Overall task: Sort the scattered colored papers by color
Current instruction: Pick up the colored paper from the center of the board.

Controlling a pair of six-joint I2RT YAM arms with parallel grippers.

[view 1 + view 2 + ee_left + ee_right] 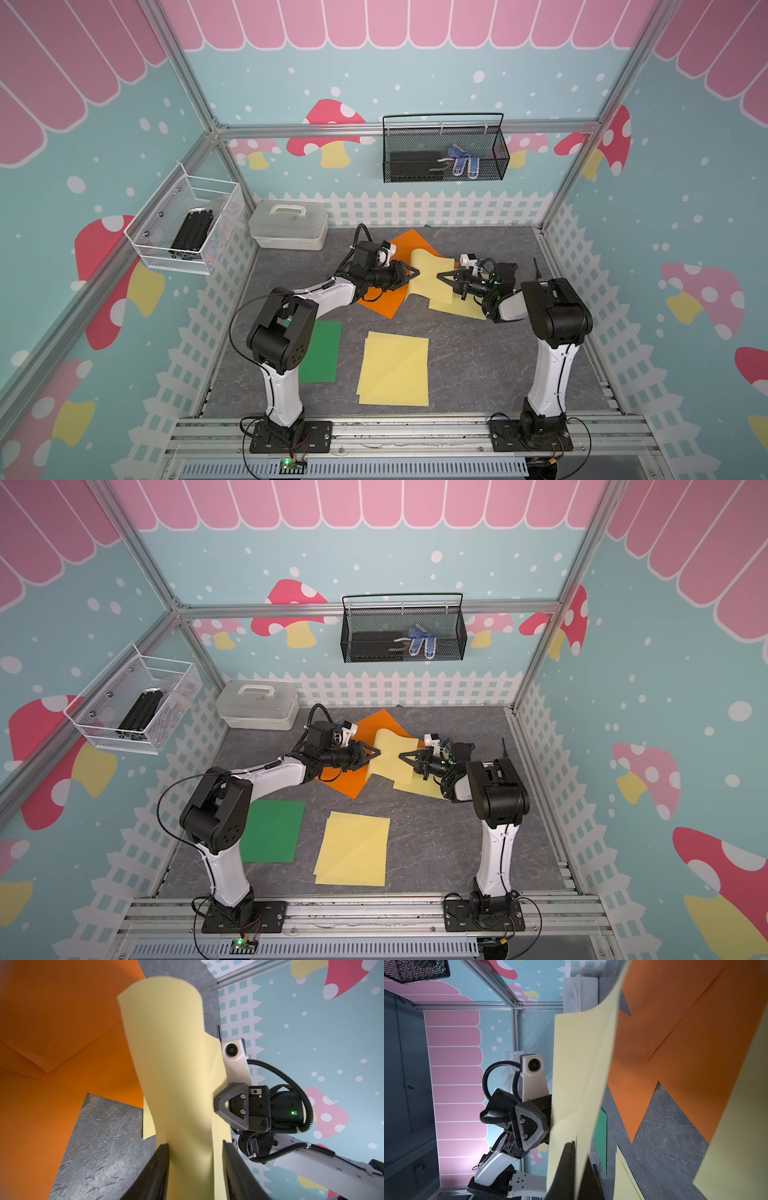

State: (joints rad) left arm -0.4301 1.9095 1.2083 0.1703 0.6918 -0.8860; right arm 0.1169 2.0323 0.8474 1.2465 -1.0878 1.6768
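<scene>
Pinching curled yellow paper (430, 270): right claw (440, 275)

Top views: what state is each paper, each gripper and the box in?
lifted yellow sheet: raised, curled, between grippers
right gripper: shut on its edge
left gripper: open, jaws astride it
green sheet: lying flat
orange sheets: flat, overlapping
yellow pile: flat
storage box: lid closed

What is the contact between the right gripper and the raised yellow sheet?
Touching. The right wrist view shows the right gripper shut on the edge of the raised yellow sheet.
</scene>
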